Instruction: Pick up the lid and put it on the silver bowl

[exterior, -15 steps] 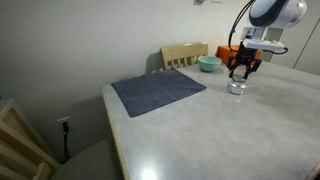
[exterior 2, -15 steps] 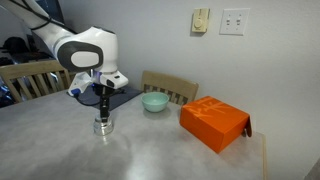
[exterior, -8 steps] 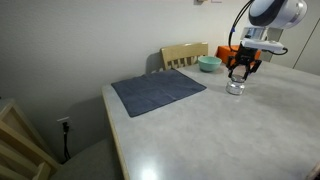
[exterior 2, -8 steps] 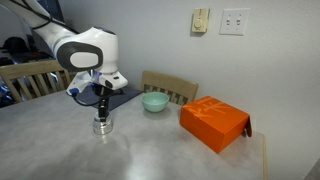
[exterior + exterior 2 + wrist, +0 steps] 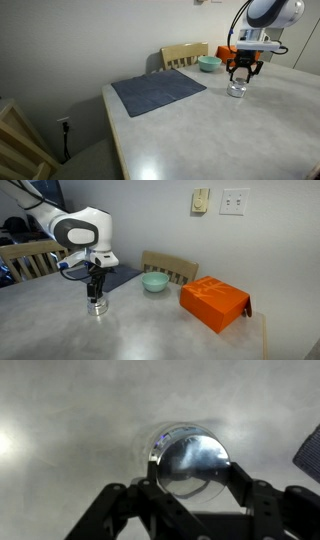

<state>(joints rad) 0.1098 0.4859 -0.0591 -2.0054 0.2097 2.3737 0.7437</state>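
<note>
Edged slightly left since a second ago: pincer (image 5: 95,294) clamped on the lid (image 5: 192,464), right over the silver bowl (image 5: 96,307) on the desk (image 5: 150,335). Could seat crooked if released off-centre — tilting on the rim, sliding off, or nudging the bowl.

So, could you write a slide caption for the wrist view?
Gripper shut on the lid, directly above the silver bowl on the grey table.
</note>
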